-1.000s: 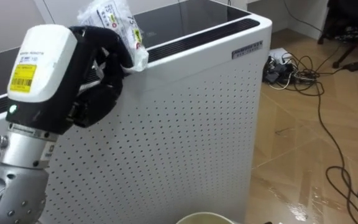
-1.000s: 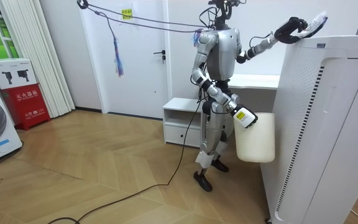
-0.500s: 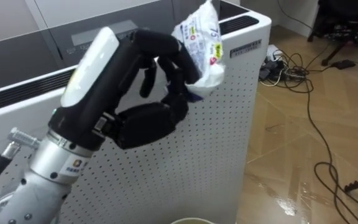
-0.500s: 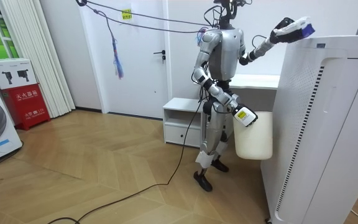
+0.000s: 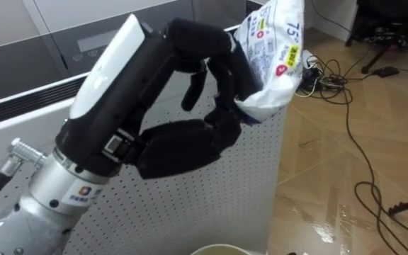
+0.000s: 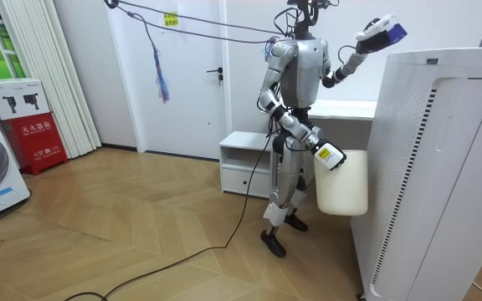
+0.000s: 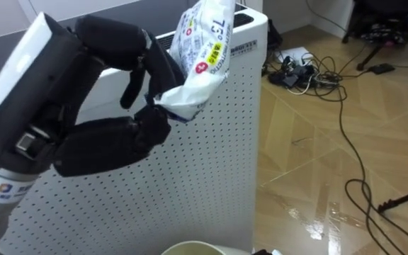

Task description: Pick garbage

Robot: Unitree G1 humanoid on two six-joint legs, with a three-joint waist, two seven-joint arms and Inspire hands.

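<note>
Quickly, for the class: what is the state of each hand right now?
Left hand: shut on the crumpled packet.
Right hand: almost shut, holding the cream bin.

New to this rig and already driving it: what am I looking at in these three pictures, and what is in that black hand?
This is a two-legged humanoid robot. Two pictures come from its head camera, looking down; the third from a camera standing in the room. The black left hand is curled round a crinkled white plastic wrapper with coloured print, held up near the top of a white perforated cabinet. Its right hand is at a cream plastic bin by its hip.
</note>
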